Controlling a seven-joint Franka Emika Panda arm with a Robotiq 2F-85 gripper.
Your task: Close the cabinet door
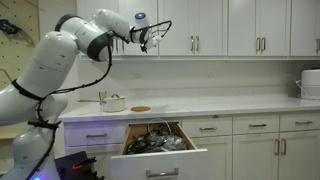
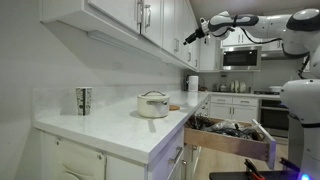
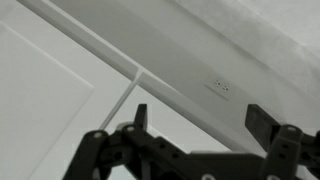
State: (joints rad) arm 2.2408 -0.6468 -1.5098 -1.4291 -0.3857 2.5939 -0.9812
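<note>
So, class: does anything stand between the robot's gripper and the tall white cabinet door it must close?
Nothing visible does. The gripper, fingers open, is right up at the tall white shaker-style cabinet door; the open white drawer sits well below.

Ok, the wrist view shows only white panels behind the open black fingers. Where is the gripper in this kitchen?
Observer: The black Robotiq gripper is up at the row of tall white upper cupboard doors, above the white countertop.
Operator: Anything open below?
Observer: A wide white drawer under the counter stands pulled out, full of dark cables.
Operator: And on the counter?
Observer: A round white lidded pot stands on it.
</note>
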